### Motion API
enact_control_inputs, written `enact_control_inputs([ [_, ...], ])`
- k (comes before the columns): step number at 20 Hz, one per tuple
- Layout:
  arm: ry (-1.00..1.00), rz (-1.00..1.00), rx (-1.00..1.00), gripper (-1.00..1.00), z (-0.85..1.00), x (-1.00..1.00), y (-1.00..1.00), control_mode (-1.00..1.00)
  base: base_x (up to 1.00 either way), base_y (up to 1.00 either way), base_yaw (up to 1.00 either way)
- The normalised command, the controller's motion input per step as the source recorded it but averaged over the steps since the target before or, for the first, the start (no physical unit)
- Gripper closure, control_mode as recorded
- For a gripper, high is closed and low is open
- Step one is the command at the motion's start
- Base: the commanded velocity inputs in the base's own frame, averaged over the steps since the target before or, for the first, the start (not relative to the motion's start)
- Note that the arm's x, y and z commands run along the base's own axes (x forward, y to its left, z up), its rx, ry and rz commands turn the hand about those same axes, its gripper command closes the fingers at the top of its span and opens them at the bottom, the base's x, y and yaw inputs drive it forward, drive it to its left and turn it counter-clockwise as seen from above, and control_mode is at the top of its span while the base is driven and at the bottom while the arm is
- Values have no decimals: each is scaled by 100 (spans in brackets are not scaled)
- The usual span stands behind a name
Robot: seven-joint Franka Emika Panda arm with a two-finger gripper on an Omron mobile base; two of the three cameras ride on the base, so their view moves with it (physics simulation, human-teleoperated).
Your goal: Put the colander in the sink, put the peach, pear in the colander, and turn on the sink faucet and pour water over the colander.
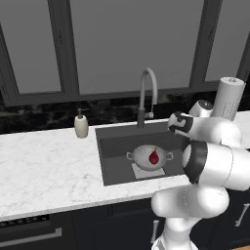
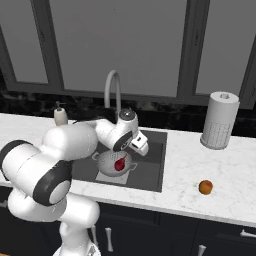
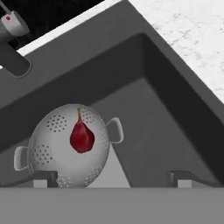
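The pale colander (image 1: 140, 156) (image 2: 107, 161) (image 3: 47, 151) sits on the floor of the dark sink (image 1: 114, 146) (image 2: 152, 172) (image 3: 170, 127). The dark red pear (image 1: 154, 157) (image 2: 120, 163) (image 3: 82, 137) lies inside it. The orange peach (image 2: 205, 187) rests on the counter right of the sink. My gripper (image 2: 143, 146) (image 3: 113, 179) hangs open and empty above the basin, a little right of the colander. The gooseneck sink faucet (image 1: 148, 93) (image 2: 112, 87) (image 3: 14, 61) stands behind the basin. Water is out of view.
A paper-towel roll (image 1: 228, 97) (image 2: 219, 120) stands on the counter at the back right. A beige soap bottle (image 1: 81, 125) (image 2: 60, 115) stands left of the faucet. White marble counter (image 1: 44, 166) (image 2: 215, 165) runs on both sides of the sink.
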Motion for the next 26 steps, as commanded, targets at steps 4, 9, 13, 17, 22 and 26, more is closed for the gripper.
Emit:
enact_control_inputs([
  [4, 0, 0, -15, -100, 62, -55, -38, -100, 0, 0, 0],
  [9, 3, -6, -10, -100, 46, -62, -60, -100, 0, 0, 0],
  [13, 9, -9, -1, -100, 29, -60, -86, -100, 0, 0, 0],
  [17, 9, -9, 0, -100, 12, -43, -90, -100, 0, 0, 0],
  [22, 4, -7, 0, -100, 0, -14, -84, -100, 0, 0, 0],
  [26, 3, -1, 2, -100, 0, -2, -79, -100, 0, 0, 0],
])
